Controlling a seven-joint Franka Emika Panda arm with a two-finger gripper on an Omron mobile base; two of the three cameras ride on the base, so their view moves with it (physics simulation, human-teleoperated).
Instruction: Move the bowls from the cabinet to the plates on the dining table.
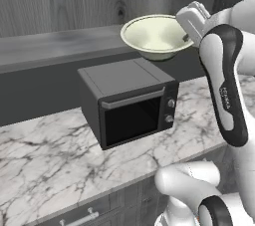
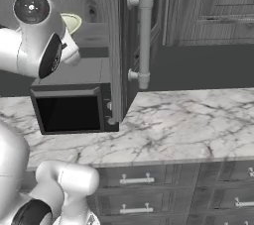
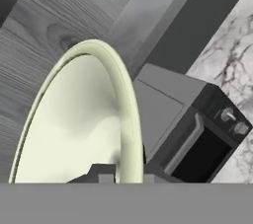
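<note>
A cream-white bowl (image 1: pixel 154 35) hangs in the air just in front of the open cabinet's shelf (image 1: pixel 60 46), above the black microwave. My gripper (image 1: pixel 186 36) is shut on the bowl's right rim, one finger inside and one outside. In the hand view the bowl (image 3: pixel 74 124) fills the left side, with my gripper (image 3: pixel 126 173) pinching its rim at the bottom. From the right base view a slice of the bowl (image 2: pixel 73 21) peeks out behind my arm. The plates and the dining table are out of view.
A black microwave (image 1: pixel 129 100) stands on the marble counter (image 1: pixel 45 160) directly under the bowl. The open cabinet door with its long silver handle (image 2: pixel 145 33) juts out to the right of my arm. Grey drawers (image 2: pixel 139 179) run below the counter.
</note>
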